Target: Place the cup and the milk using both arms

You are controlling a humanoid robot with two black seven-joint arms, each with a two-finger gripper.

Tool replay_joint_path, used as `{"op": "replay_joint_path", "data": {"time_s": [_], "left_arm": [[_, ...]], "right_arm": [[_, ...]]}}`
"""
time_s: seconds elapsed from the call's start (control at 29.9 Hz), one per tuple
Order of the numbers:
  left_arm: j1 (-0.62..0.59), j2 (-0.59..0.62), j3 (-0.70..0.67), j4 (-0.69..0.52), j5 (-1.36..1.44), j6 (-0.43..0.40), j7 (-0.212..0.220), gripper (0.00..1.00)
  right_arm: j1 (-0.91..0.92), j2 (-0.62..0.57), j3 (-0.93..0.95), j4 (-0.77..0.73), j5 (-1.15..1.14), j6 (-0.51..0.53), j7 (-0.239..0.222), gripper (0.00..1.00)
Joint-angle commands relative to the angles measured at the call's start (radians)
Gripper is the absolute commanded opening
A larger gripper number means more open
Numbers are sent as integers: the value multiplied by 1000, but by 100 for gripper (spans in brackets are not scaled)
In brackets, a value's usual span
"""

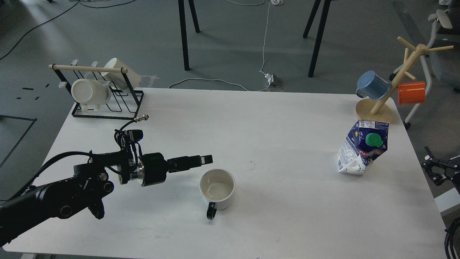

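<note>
White desk (273, 223) fills most of the view, and nearest on it stands the cup (217, 189), upright, cream-white with its black handle turned toward the camera. Just beyond its far-left rim hangs the left gripper (205, 159), reaching in from the left on a black arm; it points right, seen side-on, and I cannot tell whether its fingers are apart or together. It does not touch the cup. At the right edge of the view, off the desk, a small part of the right gripper (436, 169) shows, too little to tell its state. Well apart from the cup, toward the right side of the desk, stands the milk (363, 151), dented and leaning, green cap facing the camera. Behind it a wooden mug tree (391, 84) carries a blue mug (373, 85) and an orange mug (411, 92). At the far left corner a black wire rack (104, 108) holds two white mugs (90, 92)
</note>
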Motion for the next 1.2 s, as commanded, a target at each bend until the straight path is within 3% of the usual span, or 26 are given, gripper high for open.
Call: {"op": "replay_joint_path", "data": {"time_s": [0.0, 0.03, 0.2, 0.3, 0.43, 1.17], "left_arm": [[4, 17, -75, 5, -122, -99, 0, 99], [11, 25, -100, 7, -172, -129, 0, 99], [17, 52, -128, 11, -287, -129, 0, 99], [21, 68, -126, 17, -287, -129, 0, 99], [41, 66, -121, 39, -281, -129, 0, 99], [124, 63, -121, 42, -233, -107, 0, 99]], "right_arm": [[-69, 0, 0, 84, 56, 0, 0, 95], [-95, 0, 0, 123, 63, 0, 0, 95], [-230, 8, -8, 296, 73, 0, 3, 97], [-292, 78, -12, 358, 71, 0, 14, 98], [-298, 164, -34, 363, 63, 0, 11, 98], [-152, 166, -37, 353, 120, 0, 12, 98]]}}
